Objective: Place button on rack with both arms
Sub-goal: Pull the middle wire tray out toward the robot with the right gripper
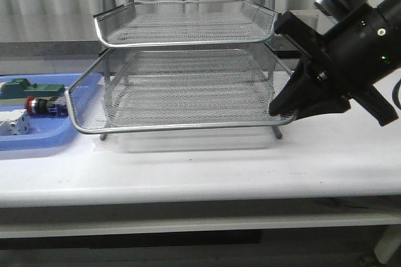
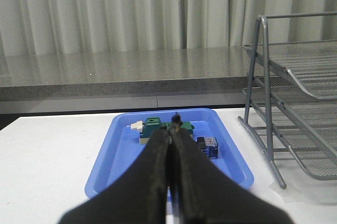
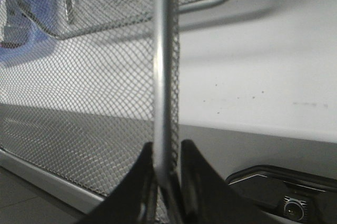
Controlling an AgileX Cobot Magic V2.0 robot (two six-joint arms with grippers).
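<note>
The button (image 1: 41, 105), with a red head and a blue rear block, lies in the flat blue tray (image 1: 37, 140) at the far left. In the left wrist view the button (image 2: 207, 146) lies just right of my fingers. The silver wire-mesh rack (image 1: 182, 126) stands mid-table. My right gripper (image 1: 285, 111) is shut on the right rim of its lower tier; in the right wrist view the rim (image 3: 160, 77) runs between the two fingers of that gripper (image 3: 166, 149). My left gripper (image 2: 171, 134) is shut and empty, on the near side of the blue tray (image 2: 116, 150). It is out of the front view.
A green block (image 1: 31, 88) and a white block (image 1: 14, 123) share the blue tray with the button. The green block (image 2: 155, 126) lies beyond my left fingertips. The rack's frame leg (image 2: 266, 113) stands right of the tray. A grey counter and curtains are behind.
</note>
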